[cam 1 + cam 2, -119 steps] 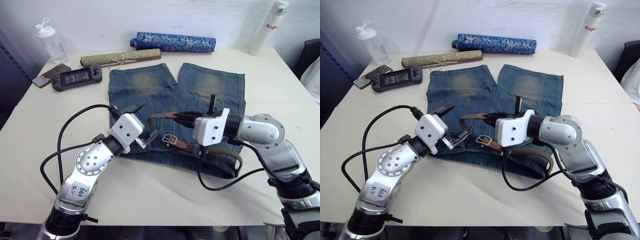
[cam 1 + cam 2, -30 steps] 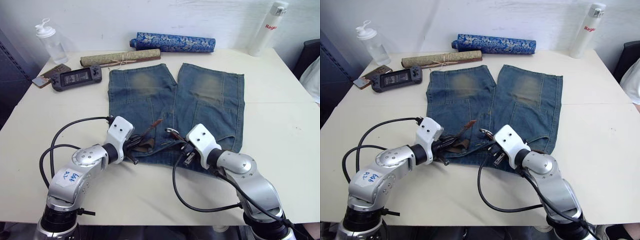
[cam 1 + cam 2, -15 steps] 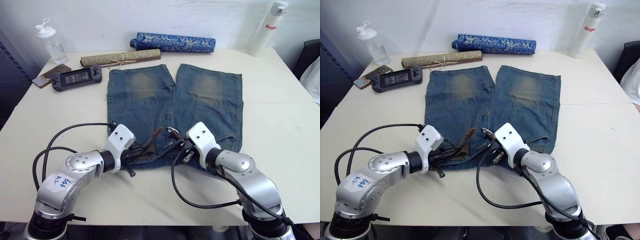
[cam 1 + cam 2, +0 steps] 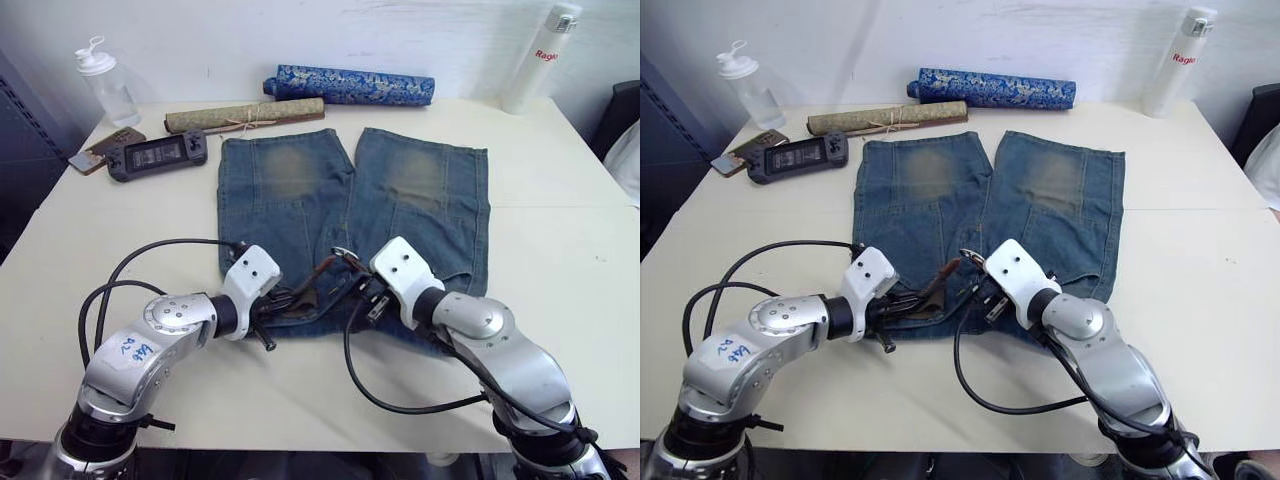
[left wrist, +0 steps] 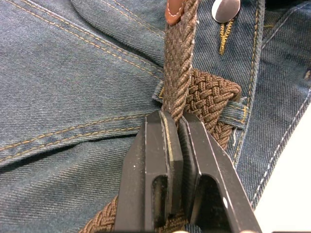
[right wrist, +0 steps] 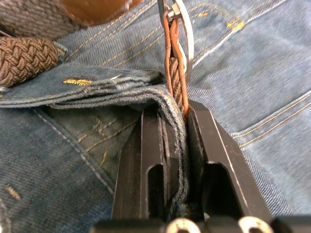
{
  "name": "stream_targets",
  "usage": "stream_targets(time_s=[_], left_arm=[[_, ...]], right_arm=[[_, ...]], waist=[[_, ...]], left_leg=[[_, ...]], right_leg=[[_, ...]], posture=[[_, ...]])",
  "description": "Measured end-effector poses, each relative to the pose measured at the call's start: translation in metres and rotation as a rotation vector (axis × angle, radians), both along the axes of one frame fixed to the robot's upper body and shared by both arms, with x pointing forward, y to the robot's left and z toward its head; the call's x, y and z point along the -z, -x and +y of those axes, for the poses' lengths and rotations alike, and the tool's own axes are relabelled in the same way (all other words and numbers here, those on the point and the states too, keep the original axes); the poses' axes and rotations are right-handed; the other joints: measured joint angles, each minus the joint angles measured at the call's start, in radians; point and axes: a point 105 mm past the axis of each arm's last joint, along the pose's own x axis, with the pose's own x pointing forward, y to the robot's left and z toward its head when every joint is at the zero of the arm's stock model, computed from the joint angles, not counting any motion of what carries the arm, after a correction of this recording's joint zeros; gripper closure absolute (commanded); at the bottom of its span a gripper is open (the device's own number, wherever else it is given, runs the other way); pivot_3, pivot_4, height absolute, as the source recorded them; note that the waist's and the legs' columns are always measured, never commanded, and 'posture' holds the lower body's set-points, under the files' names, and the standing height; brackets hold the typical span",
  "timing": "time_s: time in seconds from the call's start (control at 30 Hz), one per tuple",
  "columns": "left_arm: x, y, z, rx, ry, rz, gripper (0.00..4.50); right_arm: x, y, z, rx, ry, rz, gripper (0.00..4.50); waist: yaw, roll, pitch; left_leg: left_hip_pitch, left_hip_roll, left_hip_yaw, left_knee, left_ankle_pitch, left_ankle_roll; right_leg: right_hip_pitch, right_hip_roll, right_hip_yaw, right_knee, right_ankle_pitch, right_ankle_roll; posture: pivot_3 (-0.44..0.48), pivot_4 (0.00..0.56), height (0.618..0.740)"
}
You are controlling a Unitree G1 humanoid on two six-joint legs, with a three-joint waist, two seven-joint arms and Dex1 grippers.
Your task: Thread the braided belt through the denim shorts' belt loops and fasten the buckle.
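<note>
1. Since four seconds ago, both arms have dropped from above the shorts' middle to the waistband at the near edge; we also note the camera shifted a little over the last half second.
2. We see the denim shorts (image 4: pixel 350 215) lying flat on the tabletop (image 4: pixel 560 250), legs toward the far edge, waistband toward the near edge.
3. Our left gripper (image 5: pixel 177 127) is closed tight on the braided belt (image 5: pixel 179 63). The strap rises from between the fingers toward a tan leather end.
4. Beside those fingers a fold of the same belt pokes out from under a belt loop (image 5: pixel 232 108) on the waistband. A round silver button (image 5: pixel 226 8) sits just beyond it.
5. Our right gripper (image 6: pixel 174 127) is closed as well. It pinches a fold of waistband denim together with a thin stretch of belt.
6. Just past the right fingertips stands the buckle (image 6: pixel 181 26), its silver frame on edge, touching the denim. From the head camera it lies near the middle of the waistband (image 4: pixel 970 262).
7. Along the far edge of the tabletop we log a blue patterned roll (image 4: pixel 350 85), a tan roll (image 4: pixel 245 115), a handheld game console (image 4: pixel 158 155) and a clear bottle (image 4: pixel 105 85).
8. A white bottle (image 4: pixel 540 60) stands at the far right corner.
</note>
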Motion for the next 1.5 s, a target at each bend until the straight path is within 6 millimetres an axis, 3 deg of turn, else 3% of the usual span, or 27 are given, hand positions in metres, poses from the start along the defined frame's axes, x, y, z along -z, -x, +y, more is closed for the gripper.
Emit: stream_targets(time_s=[1.0, 1.3, 1.5], left_arm=[[0.001, -0.013, -0.010, -0.041, 0.019, 0.046, 4.50], [-0.002, -0.022, -0.023, -0.055, 0.008, 0.025, 4.50], [-0.001, -0.025, -0.029, -0.027, -0.019, 0.009, 4.50]], right_arm=[[0.002, 0.003, -0.003, -0.003, 0.072, -0.031, 4.46], [0.006, 0.006, -0.005, -0.032, 0.134, -0.021, 4.46], [0.004, 0.005, -0.004, -0.077, 0.224, -0.046, 4.46]], waist=[[0.023, 0.000, 0.000], [0.025, 0.000, 0.000], [0.025, 0.000, 0.000]], left_leg=[[0.001, -0.001, 0.000, 0.000, 0.000, 0.000], [0.002, -0.001, 0.000, 0.000, 0.000, 0.000], [0.012, -0.001, 0.001, -0.009, 0.000, 0.001]], right_leg=[[0.003, 0.000, 0.000, -0.001, 0.000, 0.000], [0.006, 0.000, -0.002, -0.004, 0.000, 0.001], [0.018, 0.000, -0.003, -0.013, 0.000, 0.000]], posture=[[0.000, 0.150, 0.637], [0.000, 0.150, 0.637], [0.000, 0.150, 0.637]])
